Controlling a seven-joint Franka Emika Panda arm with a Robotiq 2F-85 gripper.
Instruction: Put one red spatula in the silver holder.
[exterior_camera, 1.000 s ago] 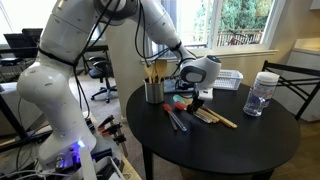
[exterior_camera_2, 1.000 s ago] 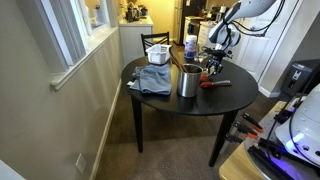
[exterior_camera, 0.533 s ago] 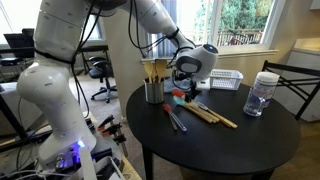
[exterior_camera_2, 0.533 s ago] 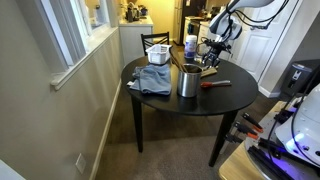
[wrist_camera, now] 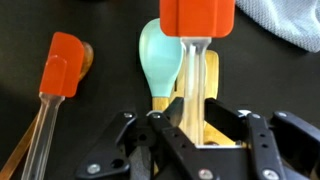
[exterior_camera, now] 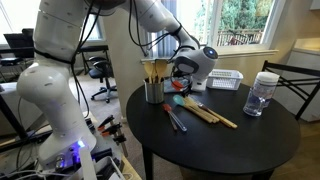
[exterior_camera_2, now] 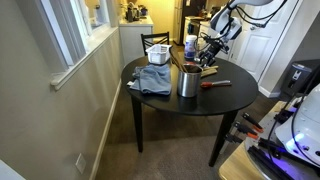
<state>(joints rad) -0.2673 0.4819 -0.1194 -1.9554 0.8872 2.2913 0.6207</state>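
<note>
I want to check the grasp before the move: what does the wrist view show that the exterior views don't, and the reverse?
Clearest in the wrist view: the gripper shut on the red spatula by its handle. Only an exterior view: the silver holder holding wooden utensils, and the clear jar. Both: the teal spatula and a second red spatula lying on the table.

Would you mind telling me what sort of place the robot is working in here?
Probably a room in a home, partly used as an office: a round black table beside a sunlit window, a carpeted floor, and office chairs behind.
</note>
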